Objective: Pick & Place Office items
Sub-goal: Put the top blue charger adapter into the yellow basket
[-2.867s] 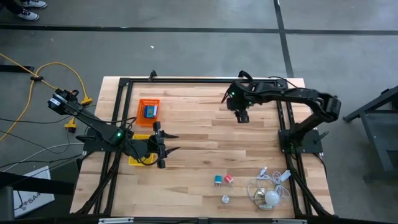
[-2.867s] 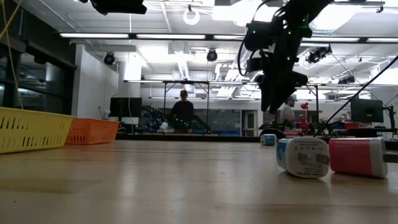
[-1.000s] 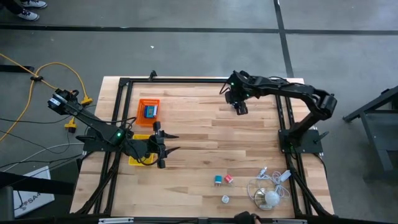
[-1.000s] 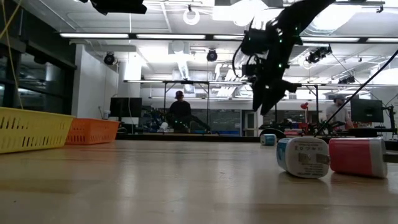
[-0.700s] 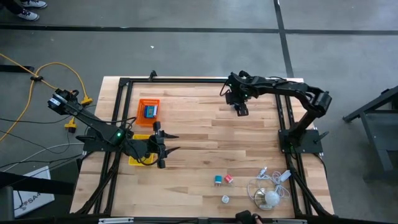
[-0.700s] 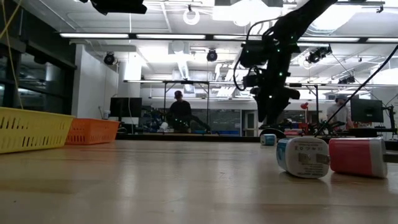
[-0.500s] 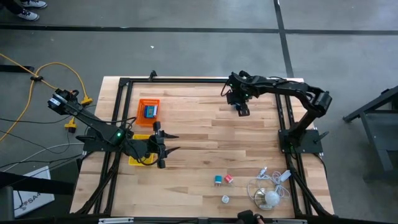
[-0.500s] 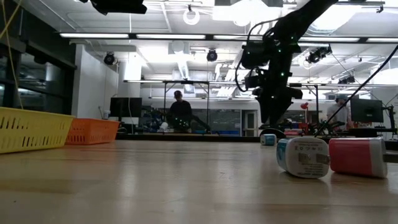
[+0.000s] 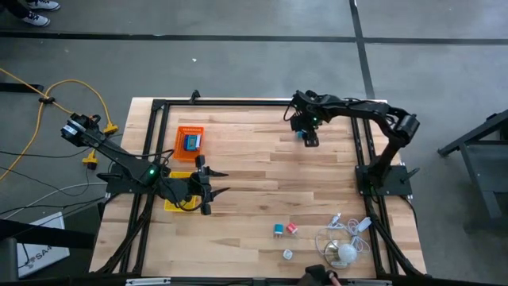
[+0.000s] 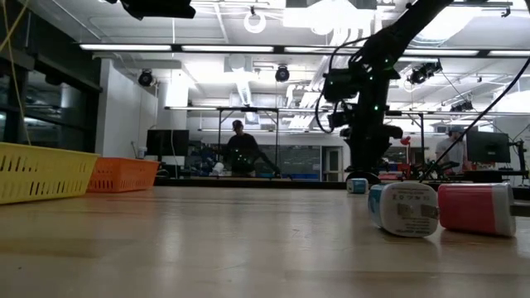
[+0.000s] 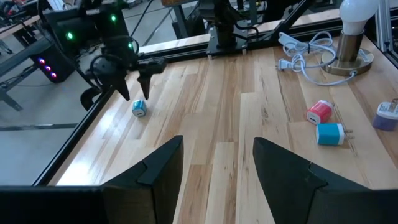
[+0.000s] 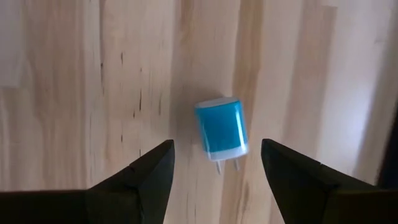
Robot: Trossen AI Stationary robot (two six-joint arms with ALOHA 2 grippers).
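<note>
A small blue plug-in charger block with a white end and two metal prongs [image 12: 221,132] lies on the pale wooden table [image 9: 254,183], centred in the right wrist frame between the right gripper's [image 12: 214,180] two dark fingers, which stand wide apart on either side of it without touching it. In the overhead frame, the right gripper [image 9: 308,137] hangs at upper centre-right, over that block near the table's far edge. From the left wrist, the same block [image 11: 139,108] shows at left, just below the right gripper's tips.

The left gripper [image 9: 208,191] waits at centre-left of the overhead frame, fingers spread and holding nothing, beside the flat yellow tray [image 9: 172,203]. Above it sits the flat orange tray [image 9: 190,140] with a blue item [image 9: 192,142] inside.

At lower right of the overhead frame lie a teal charger block [image 9: 279,229] and a pink one [image 9: 291,229] just beside each other, a small white block [image 9: 288,254] below them, and a coiled white cable bundle with a round white bulb [image 9: 347,253]. In the table-level frame, a white-faced block [image 10: 403,209] and a pink block [image 10: 477,209] lie at right, and a person [image 10: 241,150] stands in the room beyond.
</note>
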